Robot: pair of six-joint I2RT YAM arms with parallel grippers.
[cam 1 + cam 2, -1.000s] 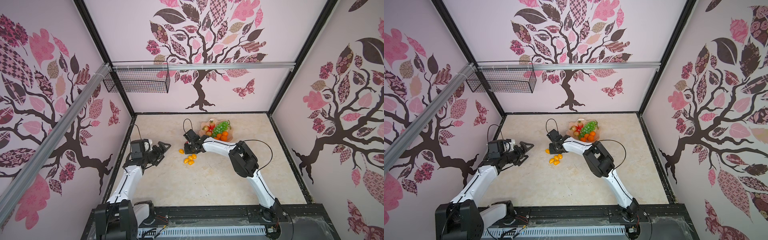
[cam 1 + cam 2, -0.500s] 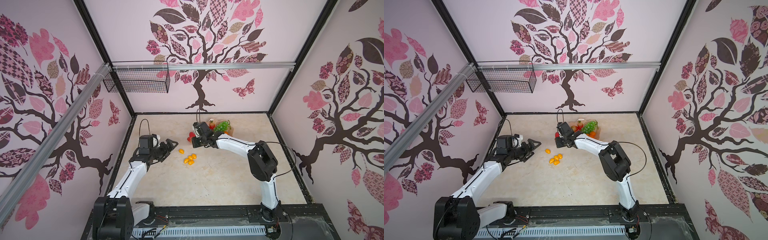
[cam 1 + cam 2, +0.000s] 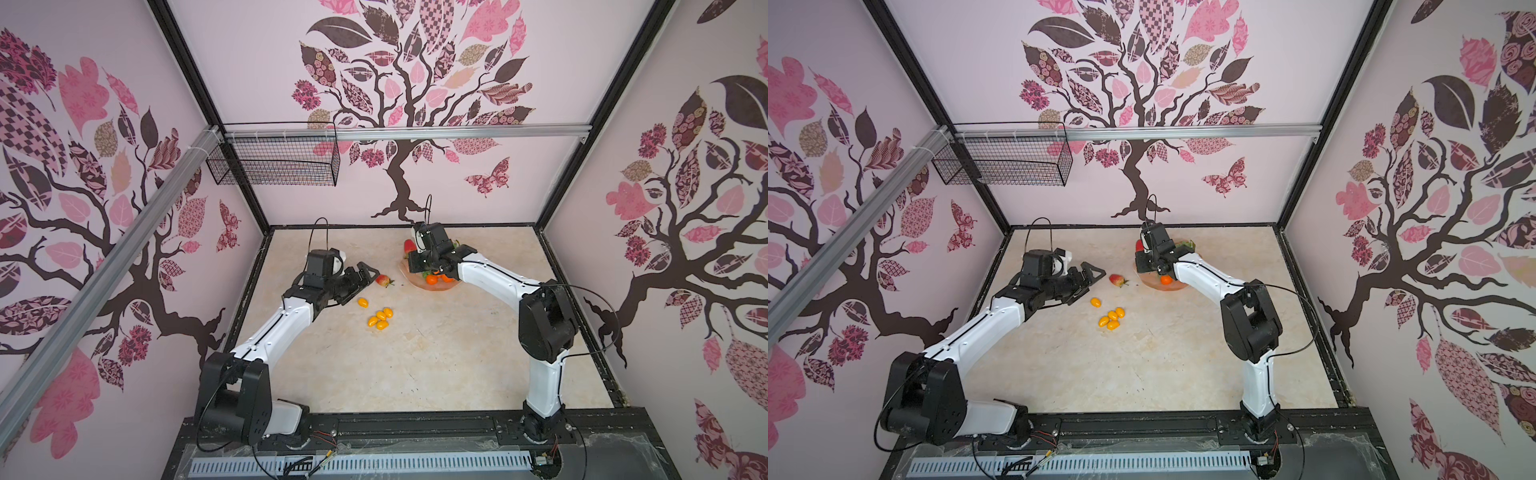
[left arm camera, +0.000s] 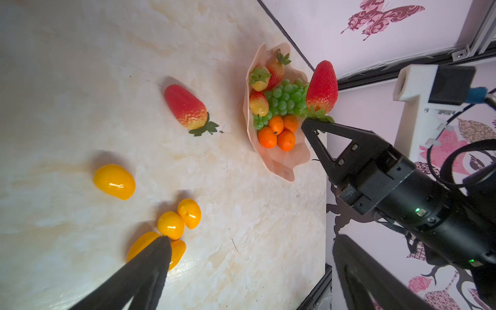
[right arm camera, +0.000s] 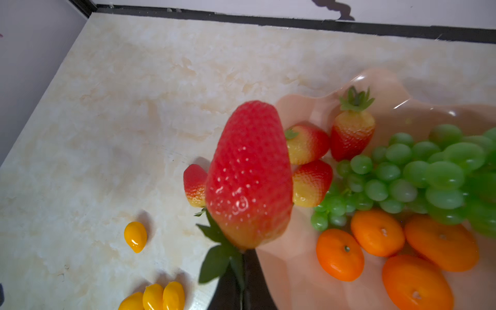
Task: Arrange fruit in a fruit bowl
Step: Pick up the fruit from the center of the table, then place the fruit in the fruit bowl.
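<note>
Hovering left pincer [image 3: 365, 283]: released, empty, above the table [image 3: 415, 365].
Tomatoes [image 3: 380, 319]: four clustered, a fifth apart, at the left pincer's 5 o'clock in both top views.
Loose strawberry [image 3: 383, 280]: on the table, just beside that pincer's 3 o'clock.
Right pincer [image 4: 314, 122]: clenched on the leaves of the held strawberry [image 4: 322, 86], above the bowl's 10 o'clock rim.
Fruit bowl [image 4: 284, 169]: at the loose strawberry's 3 o'clock, holding grapes [image 4: 284, 96], tangerines [image 4: 279, 131], three strawberries [image 4: 264, 77].

fruit bowl [image 3: 417, 280] half hidden under right arm [image 3: 490, 278], grape bunch [image 5: 429, 174] cropped
</note>
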